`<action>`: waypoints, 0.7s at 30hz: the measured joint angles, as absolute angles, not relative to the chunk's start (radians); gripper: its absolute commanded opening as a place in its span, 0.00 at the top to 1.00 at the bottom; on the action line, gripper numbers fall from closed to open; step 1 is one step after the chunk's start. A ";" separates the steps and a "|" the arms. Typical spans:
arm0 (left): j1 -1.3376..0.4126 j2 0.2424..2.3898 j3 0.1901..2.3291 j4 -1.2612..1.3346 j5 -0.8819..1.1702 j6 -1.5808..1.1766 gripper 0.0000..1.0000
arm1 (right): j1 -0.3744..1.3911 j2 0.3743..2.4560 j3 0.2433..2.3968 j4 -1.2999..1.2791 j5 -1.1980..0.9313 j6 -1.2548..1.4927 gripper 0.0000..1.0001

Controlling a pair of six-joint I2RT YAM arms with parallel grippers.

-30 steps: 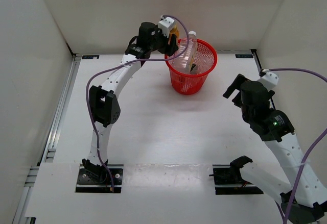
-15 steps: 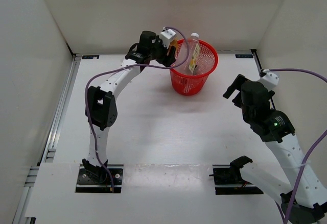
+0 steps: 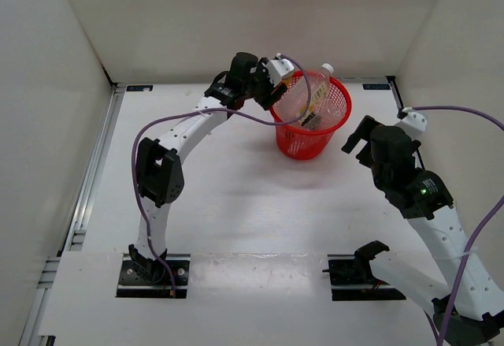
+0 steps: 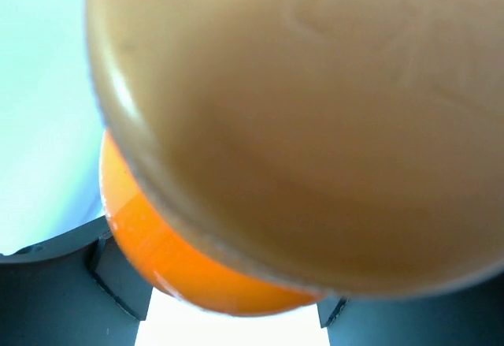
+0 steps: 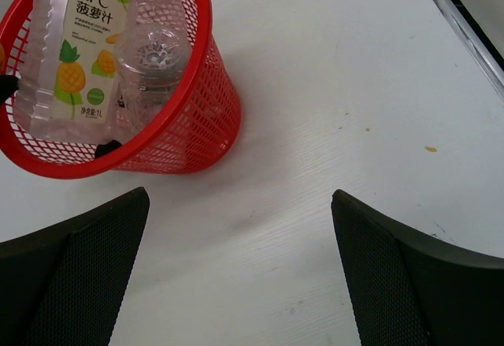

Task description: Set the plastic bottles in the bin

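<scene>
Clamping the orange bottle (image 4: 181,259), the left end effector (image 3: 276,87) is hanging at the left rim of the bin (image 3: 298,143), upper centre of the top view, so we are judging a drop to be close. The labelled clear bottle (image 5: 83,54) is leaning inside the bin. The right end effector (image 5: 240,267) is gaping wide over the counter (image 3: 236,196) at lower right, gripping nothing
</scene>
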State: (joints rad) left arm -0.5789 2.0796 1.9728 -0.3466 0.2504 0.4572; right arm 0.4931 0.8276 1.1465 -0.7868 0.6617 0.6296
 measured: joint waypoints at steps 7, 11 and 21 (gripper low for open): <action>-0.577 2.080 1.990 -0.351 0.191 0.493 0.62 | 0.493 0.831 1.133 -0.787 0.647 0.630 0.00; -0.577 2.082 2.027 -0.367 0.190 0.498 0.63 | 0.493 0.838 1.131 -0.787 0.640 0.630 0.00; -0.583 2.081 2.063 -0.365 0.249 0.498 0.69 | 0.493 0.838 1.131 -0.787 0.635 0.630 0.00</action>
